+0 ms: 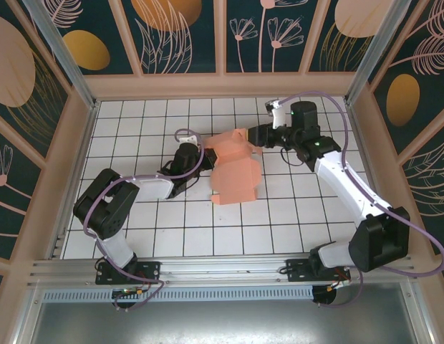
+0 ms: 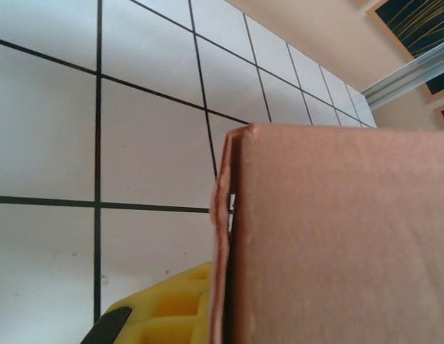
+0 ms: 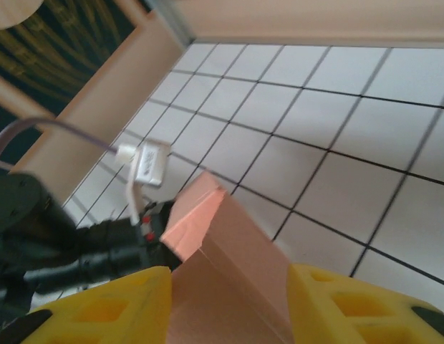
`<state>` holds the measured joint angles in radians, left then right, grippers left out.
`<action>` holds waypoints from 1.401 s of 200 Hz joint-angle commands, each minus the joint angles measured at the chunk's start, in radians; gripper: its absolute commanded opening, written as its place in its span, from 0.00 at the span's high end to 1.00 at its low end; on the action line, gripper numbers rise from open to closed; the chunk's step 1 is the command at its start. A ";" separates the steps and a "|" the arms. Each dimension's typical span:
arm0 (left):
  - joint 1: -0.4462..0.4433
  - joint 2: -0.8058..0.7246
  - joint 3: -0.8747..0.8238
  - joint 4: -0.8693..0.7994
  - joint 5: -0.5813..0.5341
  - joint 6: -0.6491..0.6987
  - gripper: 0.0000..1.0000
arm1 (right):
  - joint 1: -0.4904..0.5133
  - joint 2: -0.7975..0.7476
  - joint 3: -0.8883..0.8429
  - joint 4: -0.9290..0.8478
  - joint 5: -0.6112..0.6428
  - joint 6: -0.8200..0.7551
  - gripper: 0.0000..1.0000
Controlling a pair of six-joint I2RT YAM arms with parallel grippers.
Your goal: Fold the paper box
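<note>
The salmon-pink paper box [image 1: 233,170] lies partly folded at the middle of the tiled table, with a raised part at its far end. My left gripper [image 1: 200,159] is shut on the box's left edge. In the left wrist view the card [image 2: 336,236] fills the right side, its doubled edge pressed against one yellow finger [image 2: 165,308]. My right gripper [image 1: 253,136] is part open at the box's far right end. In the right wrist view the folded card [image 3: 236,251] spans the gap between both yellow fingers [image 3: 107,308], which are not closed on it.
The white tiled floor [image 1: 136,129] is ringed by a low beige wall [image 1: 222,86] with metal posts at the corners. The left arm's black wrist [image 3: 64,251] and a white cable plug [image 3: 147,161] lie just beyond the box in the right wrist view.
</note>
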<state>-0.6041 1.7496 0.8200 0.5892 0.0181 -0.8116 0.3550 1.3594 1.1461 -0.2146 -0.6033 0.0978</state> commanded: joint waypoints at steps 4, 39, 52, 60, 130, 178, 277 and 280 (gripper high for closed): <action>-0.001 -0.011 0.052 -0.015 0.018 0.008 1.00 | 0.017 -0.029 -0.058 0.043 -0.135 -0.097 0.57; -0.001 -0.003 0.069 -0.034 0.036 -0.004 1.00 | 0.055 -0.033 -0.078 0.020 -0.038 -0.135 0.59; -0.001 0.001 0.068 -0.029 0.044 -0.007 1.00 | 0.075 -0.029 -0.077 0.011 0.005 -0.161 0.60; -0.001 0.004 0.067 -0.024 0.049 -0.010 1.00 | 0.086 -0.028 -0.076 0.013 0.035 -0.169 0.60; -0.001 0.005 0.064 -0.013 0.063 -0.009 1.00 | 0.187 -0.009 -0.068 0.069 0.364 -0.263 0.66; -0.001 0.006 0.070 -0.015 0.085 -0.006 1.00 | 0.251 0.024 -0.051 0.076 0.509 -0.315 0.73; -0.002 0.003 0.082 -0.022 0.123 -0.003 1.00 | 0.345 0.047 -0.076 0.203 0.833 -0.424 0.69; -0.001 0.002 0.082 -0.023 0.122 -0.004 1.00 | 0.347 0.047 -0.076 0.206 0.842 -0.427 0.68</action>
<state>-0.5945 1.7634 0.8654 0.5308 0.0772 -0.8219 0.6796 1.3983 1.0725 -0.1040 0.1276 -0.2745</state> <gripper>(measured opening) 0.070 0.289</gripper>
